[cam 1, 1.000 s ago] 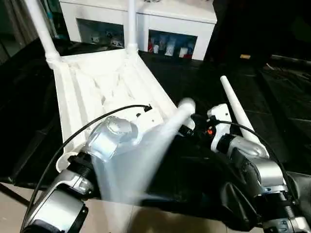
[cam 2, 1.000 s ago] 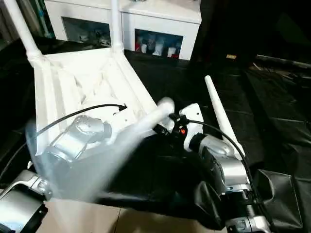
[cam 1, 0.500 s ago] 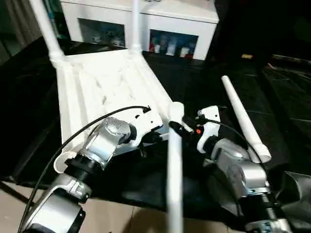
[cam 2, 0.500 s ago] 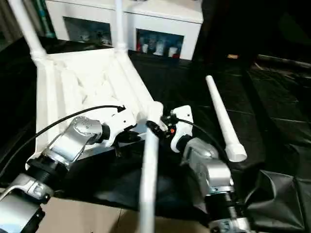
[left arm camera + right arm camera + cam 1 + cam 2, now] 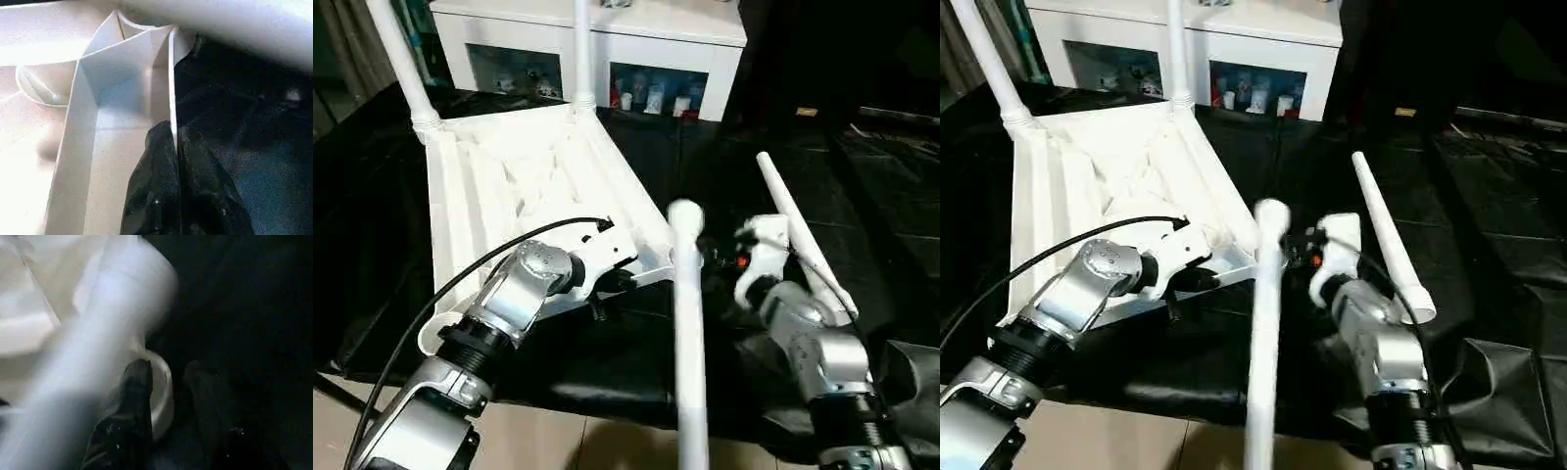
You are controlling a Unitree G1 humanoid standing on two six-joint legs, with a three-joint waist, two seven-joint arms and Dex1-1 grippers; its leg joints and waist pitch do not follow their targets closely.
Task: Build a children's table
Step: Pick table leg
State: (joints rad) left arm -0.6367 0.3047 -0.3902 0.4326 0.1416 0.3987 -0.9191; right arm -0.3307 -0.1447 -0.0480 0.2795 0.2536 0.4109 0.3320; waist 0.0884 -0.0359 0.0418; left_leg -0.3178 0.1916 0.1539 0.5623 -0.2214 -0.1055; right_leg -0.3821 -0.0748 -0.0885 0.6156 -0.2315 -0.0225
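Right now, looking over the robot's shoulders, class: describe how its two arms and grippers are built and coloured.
Both forearms are glossy silver cylinders with black ribbed joint rings. The left arm has a thin black cable looping over it to a white wrist housing. The right arm ends in a white housing with a small red-orange mark. The fingers are matte black.

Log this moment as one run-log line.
left pincer: shut on tabletop rib | right pincer: at corner socket | third leg: tilted at socket | fourth leg: on black cover
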